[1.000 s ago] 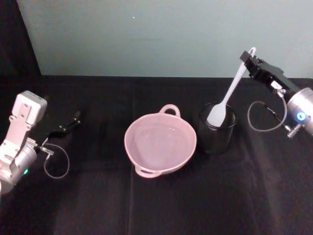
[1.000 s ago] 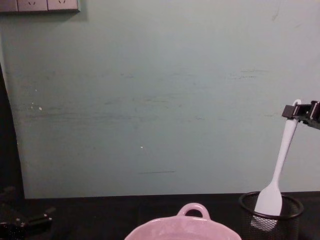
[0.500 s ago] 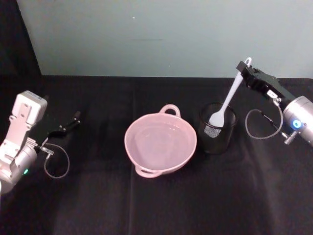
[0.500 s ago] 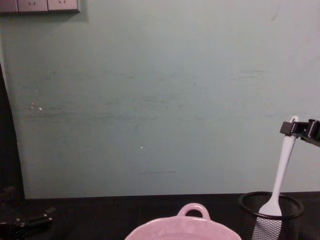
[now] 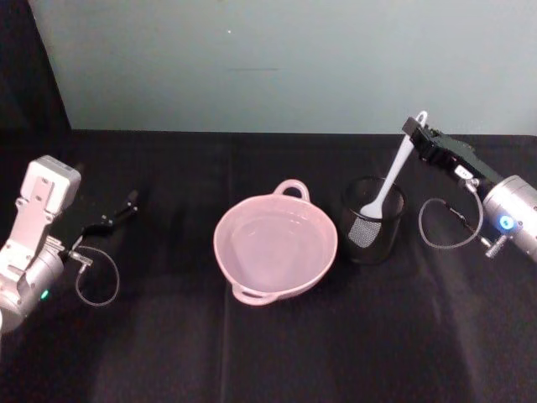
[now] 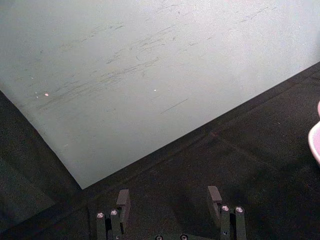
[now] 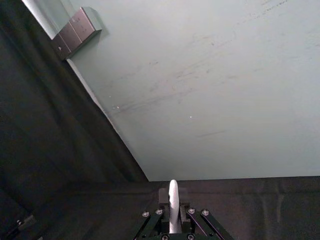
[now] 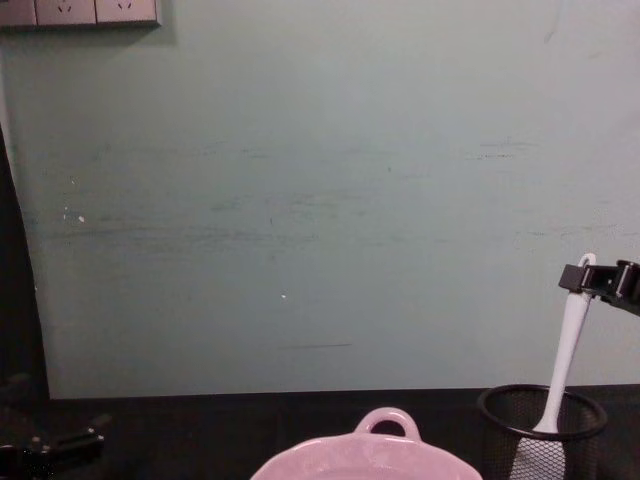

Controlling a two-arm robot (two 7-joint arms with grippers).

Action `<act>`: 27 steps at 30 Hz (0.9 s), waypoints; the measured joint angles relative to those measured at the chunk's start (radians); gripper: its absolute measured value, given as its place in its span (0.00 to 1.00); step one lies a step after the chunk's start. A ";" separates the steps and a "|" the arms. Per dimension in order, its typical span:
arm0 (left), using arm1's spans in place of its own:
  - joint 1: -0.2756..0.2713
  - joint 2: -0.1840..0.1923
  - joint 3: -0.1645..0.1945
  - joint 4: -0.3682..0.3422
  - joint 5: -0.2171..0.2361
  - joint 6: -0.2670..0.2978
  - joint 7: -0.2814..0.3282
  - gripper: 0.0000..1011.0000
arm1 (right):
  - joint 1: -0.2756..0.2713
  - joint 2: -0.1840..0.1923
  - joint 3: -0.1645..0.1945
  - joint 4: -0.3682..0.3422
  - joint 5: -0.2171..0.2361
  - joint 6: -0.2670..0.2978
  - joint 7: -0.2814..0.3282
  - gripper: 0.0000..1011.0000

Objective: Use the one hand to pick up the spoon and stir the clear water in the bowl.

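While the right black boxy tool (image 5: 417, 132), beside the wide pale pink glossy bowl (image 5: 275, 244), pinches the slim white plastic spoon (image 5: 388, 176) by its handle tip inside the black wire-mesh cup (image 5: 372, 221), keep that handle upright and centred so the scoop stays off the mesh; the left tool (image 6: 170, 199), far across the bowl, sits parted and empty.

Beside the glossy, smooth pale pink bowl (image 5: 275, 245) stands a black wire-mesh cup (image 5: 372, 220), matt and see-through, holding a smooth white plastic spoon (image 5: 388, 178). Under the bowl lies matt black cloth (image 5: 252, 353); behind it, a matt, faintly scuffed pale wall (image 8: 320, 190).
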 joint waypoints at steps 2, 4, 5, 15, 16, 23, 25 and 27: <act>0.000 0.000 0.000 0.000 0.000 0.000 0.000 1.00 | -0.001 0.001 -0.002 0.002 0.002 -0.001 0.002 0.12; 0.000 0.000 0.000 0.000 0.000 0.000 0.000 1.00 | -0.002 0.002 -0.005 0.006 0.003 -0.001 0.005 0.12; 0.000 0.000 0.000 0.000 0.000 0.000 0.000 1.00 | -0.002 0.003 -0.006 0.007 0.004 -0.001 0.005 0.12; 0.000 0.000 0.000 0.000 0.000 0.000 0.000 1.00 | -0.001 0.005 -0.017 0.013 0.004 -0.004 0.005 0.12; 0.000 0.000 0.000 0.000 0.000 0.000 0.000 1.00 | -0.001 0.005 -0.018 0.014 0.004 -0.005 0.004 0.12; 0.000 0.000 0.000 0.000 0.000 0.000 0.000 1.00 | -0.001 0.004 -0.020 0.019 0.003 -0.010 0.002 0.12; 0.000 0.000 0.000 0.000 0.000 0.000 0.000 1.00 | -0.001 0.004 -0.020 0.019 0.002 -0.010 0.002 0.12; 0.000 0.000 0.000 0.000 0.000 0.000 0.000 1.00 | -0.001 0.004 -0.020 0.018 0.002 -0.010 0.001 0.12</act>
